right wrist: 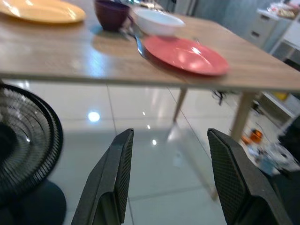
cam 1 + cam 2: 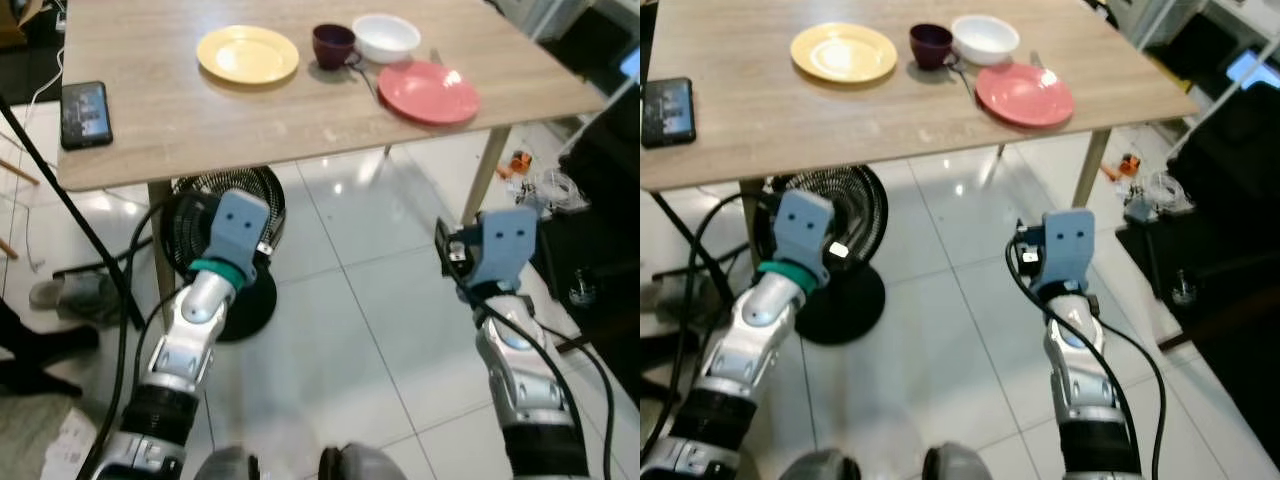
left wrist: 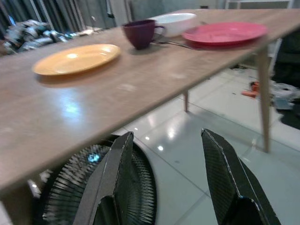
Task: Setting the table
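While below table (image 2: 300, 130), both tools parted.

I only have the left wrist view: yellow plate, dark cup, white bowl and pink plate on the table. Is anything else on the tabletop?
Observer: Yes. A black phone lies near the left edge of the table, well left of the yellow plate.
Operator: Where is the right tool?
Observer: The right tool is open. It is held below the table's near edge, over the tiled floor, on the pink plate side.
Operator: What is the round grille under the table?
Observer: It is a black floor fan on a round base, standing on the tiles by the table's near left leg.
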Controlling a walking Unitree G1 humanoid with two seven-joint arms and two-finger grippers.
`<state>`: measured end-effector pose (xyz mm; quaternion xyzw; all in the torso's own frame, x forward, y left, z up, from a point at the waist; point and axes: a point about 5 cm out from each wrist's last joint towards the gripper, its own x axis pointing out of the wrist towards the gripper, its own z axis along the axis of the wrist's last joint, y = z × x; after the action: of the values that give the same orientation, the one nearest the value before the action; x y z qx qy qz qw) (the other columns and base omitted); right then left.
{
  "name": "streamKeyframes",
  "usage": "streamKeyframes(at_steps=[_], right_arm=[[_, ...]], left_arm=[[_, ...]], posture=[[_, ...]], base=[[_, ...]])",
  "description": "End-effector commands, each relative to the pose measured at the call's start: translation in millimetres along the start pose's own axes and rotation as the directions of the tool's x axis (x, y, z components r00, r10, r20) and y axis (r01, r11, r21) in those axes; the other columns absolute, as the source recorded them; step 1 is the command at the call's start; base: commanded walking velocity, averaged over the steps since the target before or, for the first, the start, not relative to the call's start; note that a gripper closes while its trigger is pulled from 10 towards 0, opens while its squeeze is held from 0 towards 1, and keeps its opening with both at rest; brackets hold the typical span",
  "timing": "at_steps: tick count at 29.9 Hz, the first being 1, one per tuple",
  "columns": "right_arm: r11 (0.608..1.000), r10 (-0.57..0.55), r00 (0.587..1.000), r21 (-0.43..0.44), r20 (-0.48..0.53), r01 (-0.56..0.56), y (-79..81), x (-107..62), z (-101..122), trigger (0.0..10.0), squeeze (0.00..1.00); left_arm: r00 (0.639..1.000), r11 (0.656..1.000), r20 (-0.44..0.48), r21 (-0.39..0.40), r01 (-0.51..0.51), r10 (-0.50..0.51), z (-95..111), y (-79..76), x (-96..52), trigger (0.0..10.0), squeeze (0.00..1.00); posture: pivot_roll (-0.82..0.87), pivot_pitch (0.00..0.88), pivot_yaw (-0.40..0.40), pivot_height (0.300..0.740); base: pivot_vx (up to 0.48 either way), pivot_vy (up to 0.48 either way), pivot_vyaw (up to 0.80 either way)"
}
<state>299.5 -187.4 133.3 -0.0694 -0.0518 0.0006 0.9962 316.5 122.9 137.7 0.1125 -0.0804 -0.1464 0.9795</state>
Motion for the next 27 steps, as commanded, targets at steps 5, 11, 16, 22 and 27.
streamKeyframes(at_steps=[5,11,16,22,27], right_arm=[[0.999,0.053,0.999,0.010,0.005,-0.053,10.1,0.1,0.2,10.0,0.00],[0.993,0.118,0.993,0.014,0.021,-0.118,24.5,0.2,3.7,10.0,0.00],[0.993,0.119,0.993,0.017,0.023,-0.119,26.1,0.8,4.2,10.0,0.00],[0.994,0.112,0.993,0.016,0.025,-0.113,25.1,1.8,4.4,10.0,0.00],[0.993,0.113,0.993,0.016,0.026,-0.113,25.3,2.0,4.5,10.0,0.00]], left_arm=[[1.000,1.000,-0.027,-0.002,-0.012,0.012,-6.3,3.0,-3.2,10.0,0.14],[1.000,1.000,-0.025,-0.002,-0.015,0.015,-5.8,2.7,-2.9,10.0,0.14],[1.000,1.000,-0.023,0.000,-0.017,0.017,-5.1,3.6,-2.7,10.0,0.14],[1.000,1.000,-0.020,0.003,-0.018,0.018,-4.0,4.9,-0.9,10.0,0.14],[1.000,1.000,-0.017,0.003,-0.020,0.020,-3.3,5.3,-0.1,10.0,0.14]], posture=[[-0.01,0.035,-0.019,0.740],[0.00,0.033,-0.020,0.740],[0.00,0.033,-0.018,0.740],[0.00,0.031,-0.016,0.740],[0.00,0.030,-0.015,0.740]], base=[[0.364,0.000,0.00],[0.366,0.000,0.00],[0.367,0.000,0.00],[0.367,0.000,0.00],[0.366,0.000,0.00]])
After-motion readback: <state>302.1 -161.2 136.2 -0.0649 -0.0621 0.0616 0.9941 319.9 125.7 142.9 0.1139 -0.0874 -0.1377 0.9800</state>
